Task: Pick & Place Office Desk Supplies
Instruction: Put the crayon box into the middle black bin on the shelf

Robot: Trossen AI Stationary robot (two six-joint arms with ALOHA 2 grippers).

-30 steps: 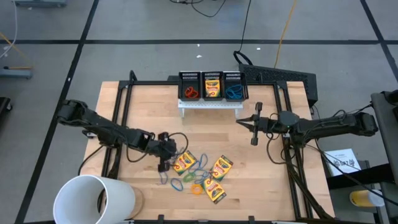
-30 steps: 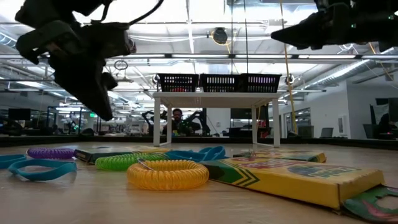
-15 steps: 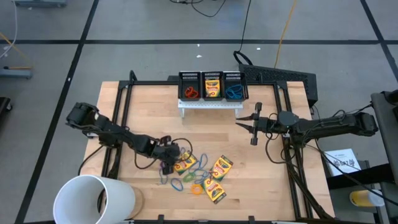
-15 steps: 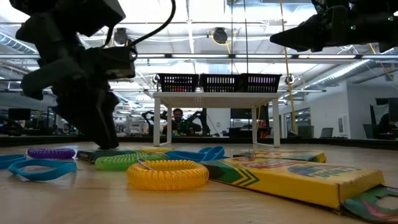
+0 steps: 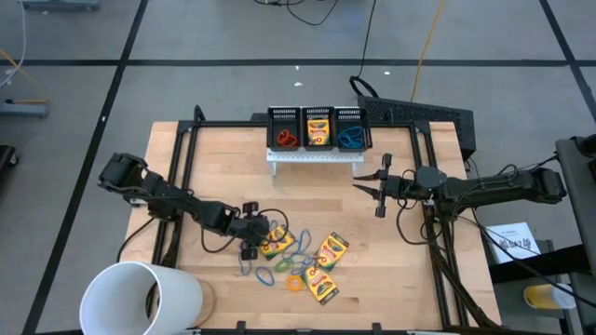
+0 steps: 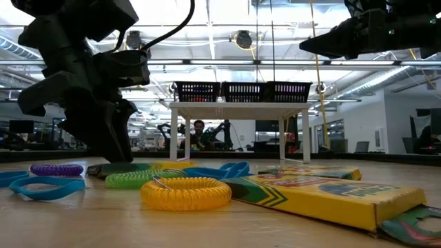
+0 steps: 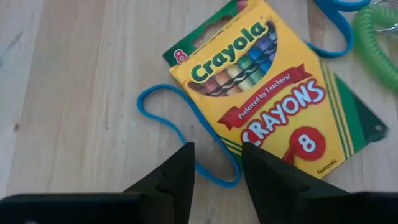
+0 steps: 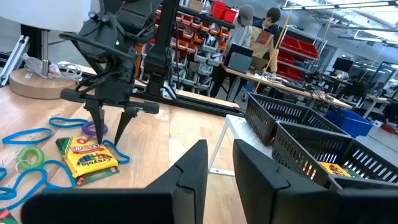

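My left claw (image 5: 250, 234): lower centre, parted narrowly over crayon box (image 7: 268, 102), probably not touching.
My right claw (image 5: 375, 185): centre-right, slightly parted, empty.

Yellow/green crayon box (image 7: 267, 109), blue band (image 7: 177, 134), green coil (image 7: 376, 31), black bins (image 5: 317, 127).

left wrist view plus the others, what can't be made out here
- Crayon box: in the left wrist view the left tool covers its near corner; contact cannot be told.
- Blue band: one stretch lies hidden under that box.
- Bins on the white shelf: in the low view the dark mesh hides what they hold.
- White cup: the high view's bottom edge cuts it off.
- Right tool: waits near the shelf, nothing between its fingers.
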